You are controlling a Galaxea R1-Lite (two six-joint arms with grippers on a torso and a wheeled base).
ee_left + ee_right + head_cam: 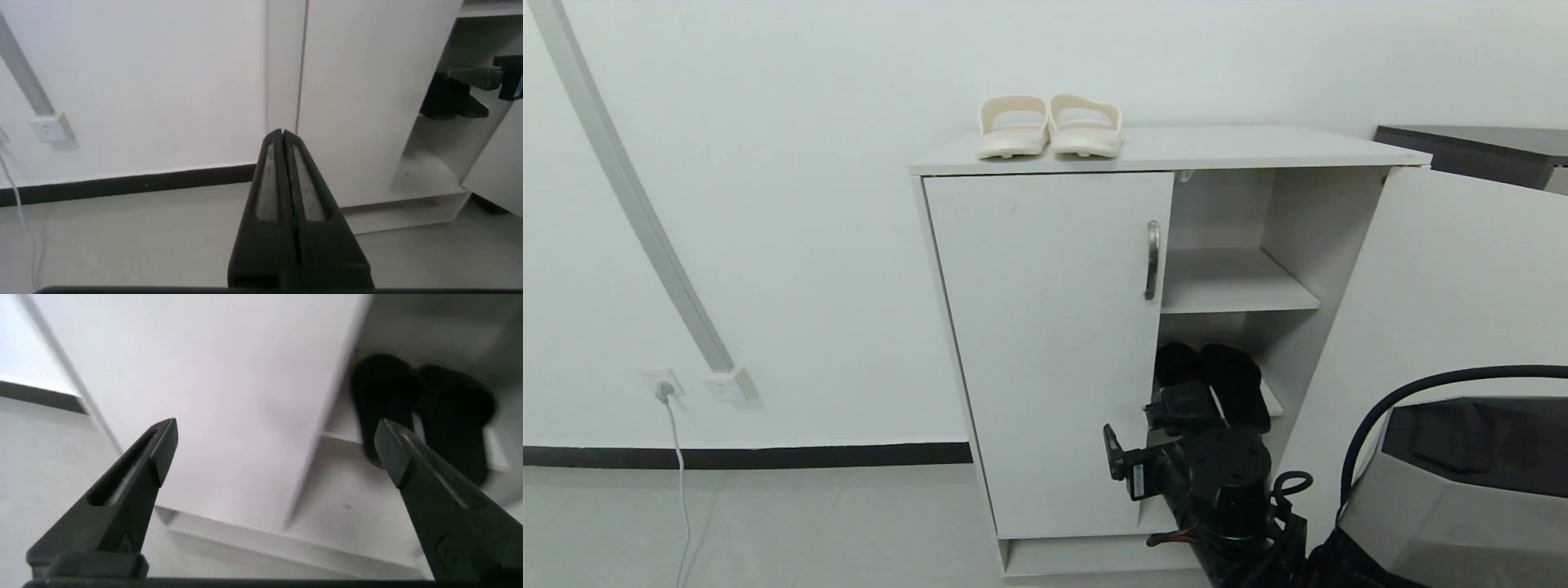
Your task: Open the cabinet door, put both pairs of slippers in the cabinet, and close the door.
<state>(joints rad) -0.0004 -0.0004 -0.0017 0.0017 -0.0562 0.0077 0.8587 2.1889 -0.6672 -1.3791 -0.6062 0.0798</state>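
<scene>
We see the cabinet (1045, 343), right door (1445, 278) open, cream slippers (1049, 126) on top and black slippers (1233, 380) on its lower shelf (359, 514). Our right gripper (276, 429) faces that shelf, fingers spread wide and empty; the left gripper (281, 135) has fingers clenched on nothing.

No legible text, label, brand, number or sign is seen. The cabinet (1045, 351), cream slippers (1049, 129), black slippers (1229, 380) and wall socket (725, 385) were checked, and no readable marking is found on any of them.
</scene>
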